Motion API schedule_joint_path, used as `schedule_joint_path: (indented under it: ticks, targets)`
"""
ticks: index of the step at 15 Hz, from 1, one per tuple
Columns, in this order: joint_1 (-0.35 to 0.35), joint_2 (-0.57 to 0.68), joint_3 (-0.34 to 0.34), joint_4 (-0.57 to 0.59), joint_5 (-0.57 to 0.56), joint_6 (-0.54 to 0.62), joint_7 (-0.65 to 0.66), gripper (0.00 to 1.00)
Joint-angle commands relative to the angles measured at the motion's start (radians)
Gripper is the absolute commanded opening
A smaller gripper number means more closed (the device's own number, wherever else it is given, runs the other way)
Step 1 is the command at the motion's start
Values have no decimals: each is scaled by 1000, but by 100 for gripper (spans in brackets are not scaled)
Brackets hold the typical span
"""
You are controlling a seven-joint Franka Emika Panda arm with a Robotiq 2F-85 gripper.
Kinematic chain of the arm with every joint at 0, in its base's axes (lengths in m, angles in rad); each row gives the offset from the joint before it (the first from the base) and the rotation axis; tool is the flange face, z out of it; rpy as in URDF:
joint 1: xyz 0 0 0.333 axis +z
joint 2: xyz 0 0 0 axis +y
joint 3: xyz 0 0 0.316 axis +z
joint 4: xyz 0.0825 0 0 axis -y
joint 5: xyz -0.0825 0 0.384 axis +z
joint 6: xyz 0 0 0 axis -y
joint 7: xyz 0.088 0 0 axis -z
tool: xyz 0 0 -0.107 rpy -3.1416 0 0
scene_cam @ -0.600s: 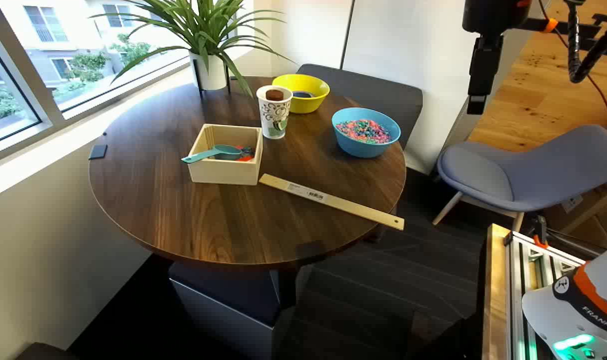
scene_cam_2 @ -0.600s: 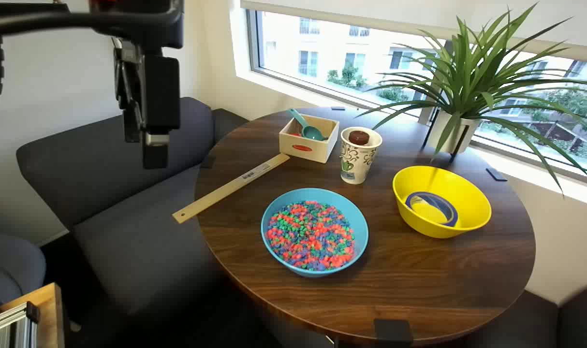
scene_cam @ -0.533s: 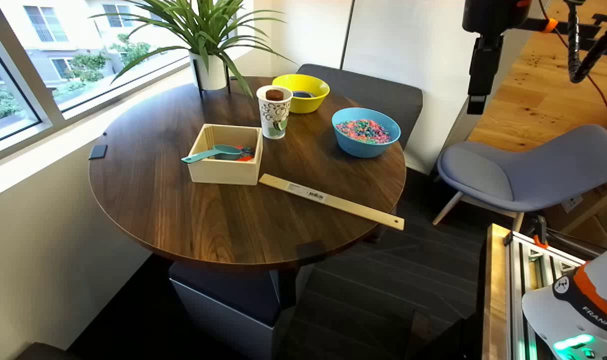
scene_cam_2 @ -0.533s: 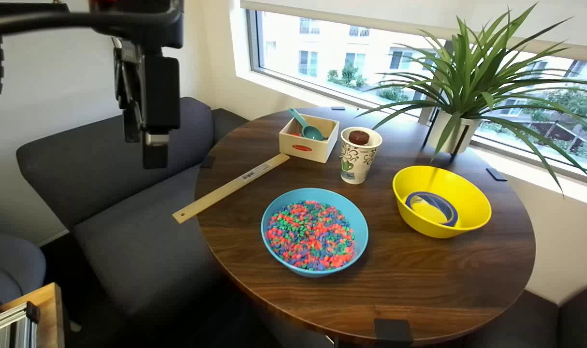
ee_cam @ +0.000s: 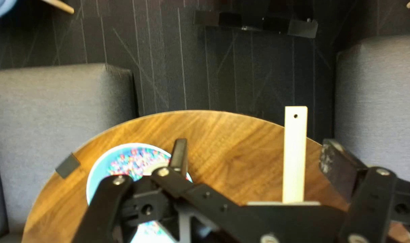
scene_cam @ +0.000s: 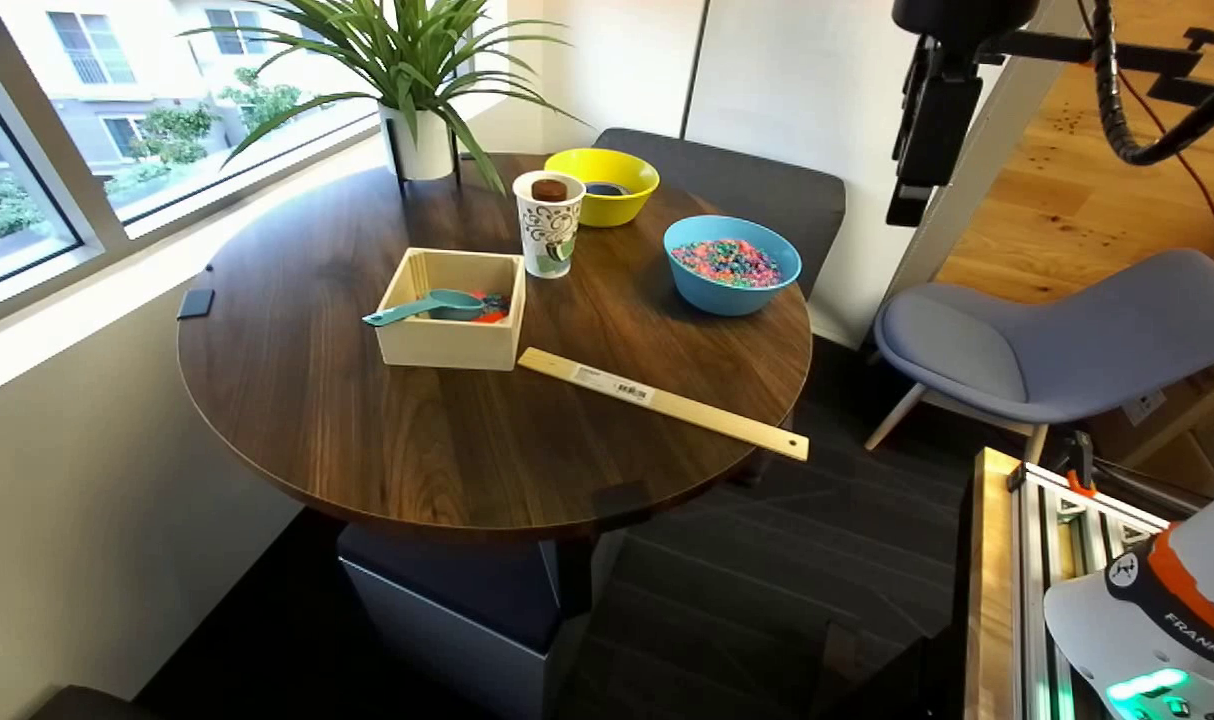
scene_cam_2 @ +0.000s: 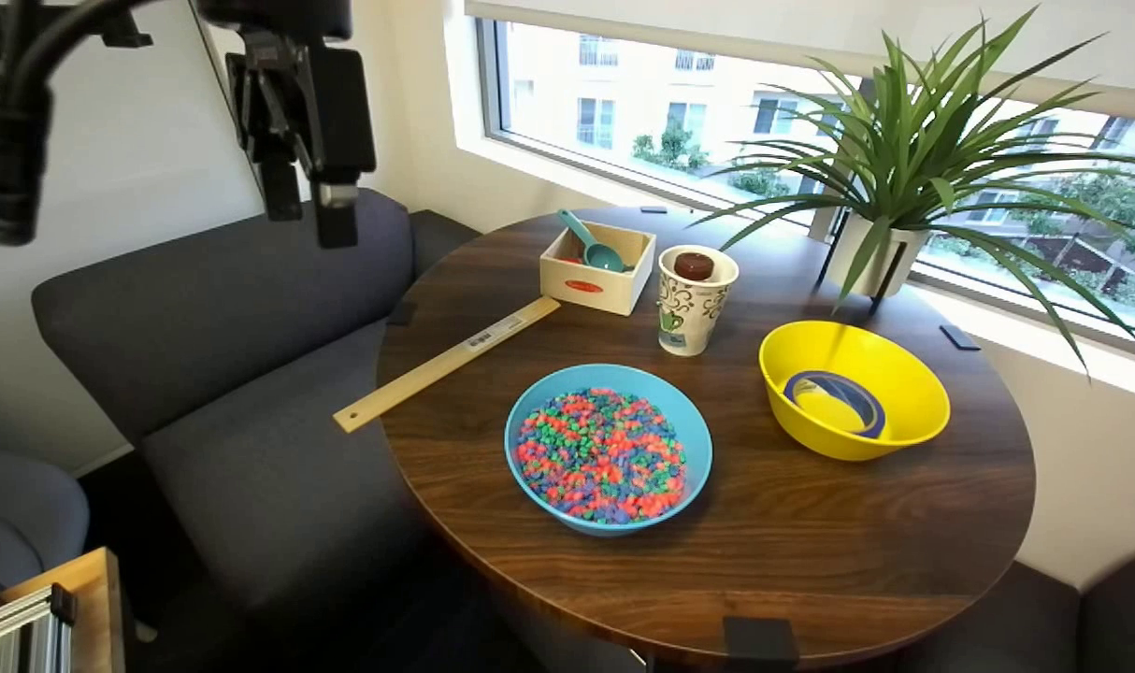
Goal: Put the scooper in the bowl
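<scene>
Claw (ee_cam: 258, 160) is spread wide with nothing in it, and the scooper (scene_cam: 433, 303) is sitting in the pale box (scene_cam: 447, 346), handle poking over the rim. I'd pinch that handle, then lift straight up before swinging to the blue bowl (scene_cam: 722, 298).

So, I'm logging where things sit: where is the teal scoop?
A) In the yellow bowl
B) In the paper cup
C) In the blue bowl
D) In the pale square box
D: in both exterior views the teal scoop has its scooping end inside the pale square box, its handle sticking out over the rim.
</scene>
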Motion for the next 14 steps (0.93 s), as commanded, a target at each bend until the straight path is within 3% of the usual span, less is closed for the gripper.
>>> schedule_joint_path:
  ticks: [1,5,10,11,12,14]
  targets:
    - [72,119,92,161,-36,48,90,100]
    - [106,273,148,317,-142,147,176,100]
    - [164,514,130,528,-327,215,270,100]
    - [185,568,121,579,-336,164,247,100]
    - [170,452,101,462,-287,218,223,100]
    - [195,533,87,523,-305,211,225,100]
